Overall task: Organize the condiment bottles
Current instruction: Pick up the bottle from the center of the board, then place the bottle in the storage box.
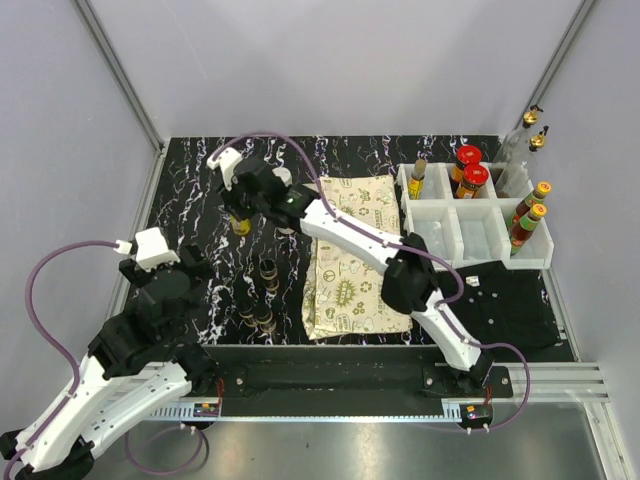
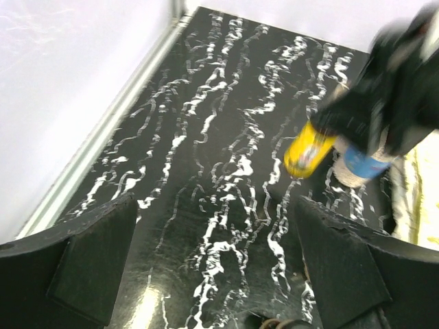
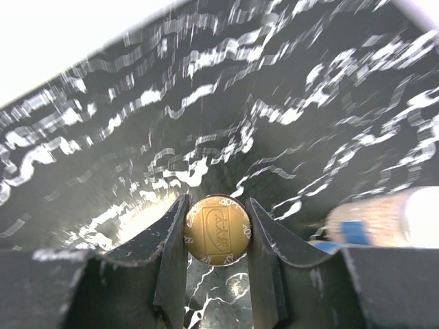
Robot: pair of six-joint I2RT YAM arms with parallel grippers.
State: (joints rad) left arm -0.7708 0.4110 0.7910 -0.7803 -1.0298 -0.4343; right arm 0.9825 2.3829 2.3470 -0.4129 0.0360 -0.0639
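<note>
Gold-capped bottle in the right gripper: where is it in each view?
Top external: gold-capped bottle upper left, under the right gripper.
Left wrist: right of centre, yellow body.
Right wrist: bottom centre, cap between the fingers.
Shared landmark: black marbled tabletop.

Right arm (image 1: 350,232): you have it reaching from its near-right base diagonally to the far left, elbow bent mid-span, wrist tipped down. Right gripper (image 3: 217,202): both fingers pinched against a round gold cap (image 3: 217,232). Left arm (image 1: 110,385): folded at near left, forearm low. Left gripper (image 2: 219,226): fingers spread wide with nothing between them, pointing toward the far side.
</note>
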